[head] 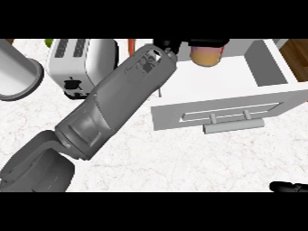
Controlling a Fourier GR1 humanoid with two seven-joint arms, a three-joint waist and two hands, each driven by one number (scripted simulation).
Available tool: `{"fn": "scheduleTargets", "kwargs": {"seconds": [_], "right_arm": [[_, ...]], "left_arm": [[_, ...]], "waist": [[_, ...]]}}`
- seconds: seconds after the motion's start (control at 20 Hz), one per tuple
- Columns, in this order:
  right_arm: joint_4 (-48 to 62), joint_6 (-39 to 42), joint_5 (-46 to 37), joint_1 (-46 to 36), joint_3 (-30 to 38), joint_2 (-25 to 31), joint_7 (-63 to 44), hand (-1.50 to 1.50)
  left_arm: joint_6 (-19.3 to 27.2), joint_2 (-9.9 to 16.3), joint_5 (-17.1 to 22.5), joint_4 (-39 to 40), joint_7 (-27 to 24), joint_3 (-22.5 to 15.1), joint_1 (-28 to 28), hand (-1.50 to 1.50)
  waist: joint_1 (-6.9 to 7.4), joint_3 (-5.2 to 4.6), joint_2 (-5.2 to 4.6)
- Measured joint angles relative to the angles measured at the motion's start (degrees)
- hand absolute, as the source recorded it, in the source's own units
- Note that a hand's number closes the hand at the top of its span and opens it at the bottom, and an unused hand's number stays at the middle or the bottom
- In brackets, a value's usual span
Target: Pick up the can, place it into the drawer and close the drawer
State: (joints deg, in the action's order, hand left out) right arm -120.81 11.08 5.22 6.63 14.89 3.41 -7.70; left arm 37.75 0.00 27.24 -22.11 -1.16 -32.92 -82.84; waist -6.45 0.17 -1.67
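The can (205, 57), pinkish-yellow and round, hangs at the back of the open white drawer (273, 67), over its inside. My left forearm runs from the lower left up to it. My left hand (167, 44) is black, and its fingers (209, 43) curl over the can's top and hide it. The drawer's front panel (236, 110) with its grey handle (231, 127) faces me, pulled far out over the counter. My right hand (295, 186) lies low at the bottom right edge, only straight fingers showing, away from the drawer.
A white toaster (83, 63) stands left of my forearm. A large grey cylinder (9, 70) stands at the far left. An orange item (131, 45) and a green one (49, 43) peek out at the back edge. Wooden floor (306, 58) shows right of the drawer.
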Motion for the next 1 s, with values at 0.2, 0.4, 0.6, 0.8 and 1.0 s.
{"fn": "scheduleTargets", "kwargs": {"seconds": [0.2,0.4,0.6,0.8,1.0], "right_arm": [[0.04,0.33,-0.29,0.06,-0.39,0.05,0.41,-1.50],[-1.03,-0.09,-0.15,-0.92,-0.77,0.23,-1.28,-1.50],[-0.86,-0.12,-0.81,-0.93,-1.67,-0.20,-1.01,-1.50],[-1.50,-0.13,-1.93,-0.83,-1.78,0.09,-0.14,-1.50],[-3.04,-0.21,-6.37,-1.57,-1.70,2.37,1.33,-1.50]], "left_arm": [[1.97,0.00,1.05,0.57,-0.58,-1.67,1.13,-1.50],[3.61,0.00,2.30,1.13,-0.85,-2.30,0.92,-1.50],[5.57,0.00,3.36,1.38,-1.58,-3.09,1.38,-1.50],[6.85,0.00,4.93,0.64,-2.41,-3.57,2.16,-1.50],[7.53,0.00,6.74,0.25,-3.50,-3.13,2.62,-1.50]], "waist": [[-0.67,0.00,-0.09],[-0.89,-0.02,-0.13],[-1.31,-0.01,-0.27],[-1.22,-0.02,-0.18],[-1.01,-0.06,-0.21]]}}
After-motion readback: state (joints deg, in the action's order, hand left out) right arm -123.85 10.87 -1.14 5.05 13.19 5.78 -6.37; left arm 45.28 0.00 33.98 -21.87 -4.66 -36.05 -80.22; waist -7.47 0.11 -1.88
